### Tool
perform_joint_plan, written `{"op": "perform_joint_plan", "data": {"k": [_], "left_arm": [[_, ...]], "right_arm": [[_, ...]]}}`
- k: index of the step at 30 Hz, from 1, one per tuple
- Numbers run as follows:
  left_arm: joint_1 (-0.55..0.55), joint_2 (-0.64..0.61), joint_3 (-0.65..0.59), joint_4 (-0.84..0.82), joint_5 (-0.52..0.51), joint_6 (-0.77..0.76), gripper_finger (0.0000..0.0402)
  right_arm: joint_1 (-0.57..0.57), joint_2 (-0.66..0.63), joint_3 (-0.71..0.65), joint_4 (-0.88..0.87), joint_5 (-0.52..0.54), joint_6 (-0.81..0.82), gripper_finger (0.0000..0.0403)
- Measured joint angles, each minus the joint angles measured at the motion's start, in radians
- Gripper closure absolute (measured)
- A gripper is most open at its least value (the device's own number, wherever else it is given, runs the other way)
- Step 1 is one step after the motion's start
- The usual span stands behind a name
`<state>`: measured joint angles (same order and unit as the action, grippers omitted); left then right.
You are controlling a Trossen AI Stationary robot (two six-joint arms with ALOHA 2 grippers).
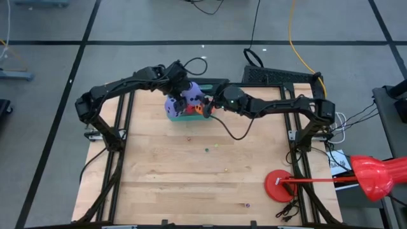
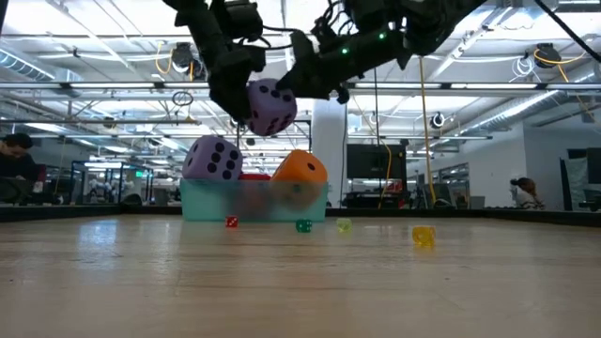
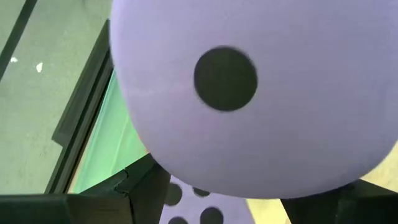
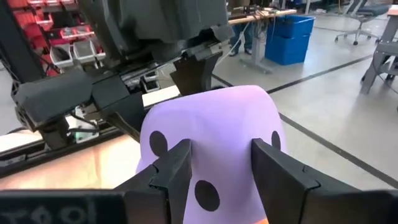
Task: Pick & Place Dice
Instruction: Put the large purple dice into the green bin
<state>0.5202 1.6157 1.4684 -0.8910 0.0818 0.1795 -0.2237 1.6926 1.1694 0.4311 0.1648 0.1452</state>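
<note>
Left gripper (image 1: 184,89): clamped on raised purple die (image 2: 270,106), above tray's 12 o'clock edge.
Right gripper (image 4: 221,165): fingers straddle same die; grip unclear.
Tray (image 2: 202,202): holds second purple die (image 2: 212,158), orange die (image 2: 300,169).

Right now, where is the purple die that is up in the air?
In the low view, the lifted purple die hangs above the teal tray, over the second purple die and the orange die. Both arms meet at it.

Both robot arms are dark, nearly black, built of chunky angular segments with matte housings. A thin black cable (image 1: 234,131) loops from the right arm, and small green indicator lights (image 2: 364,40) glow on its wrist. The blocky black fingers (image 4: 281,169) have squared, flat-faced tips.
</note>
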Motion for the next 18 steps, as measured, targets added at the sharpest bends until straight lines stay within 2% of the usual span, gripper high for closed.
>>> {"op": "perform_joint_plan", "data": {"k": [18], "left_arm": [[0.104, 0.0, -0.172, 0.121, 0.009, 0.025, 0.0135]], "right_arm": [[-0.009, 0.097, 0.0, 0.044, -0.032, 0.025, 0.025]]}}
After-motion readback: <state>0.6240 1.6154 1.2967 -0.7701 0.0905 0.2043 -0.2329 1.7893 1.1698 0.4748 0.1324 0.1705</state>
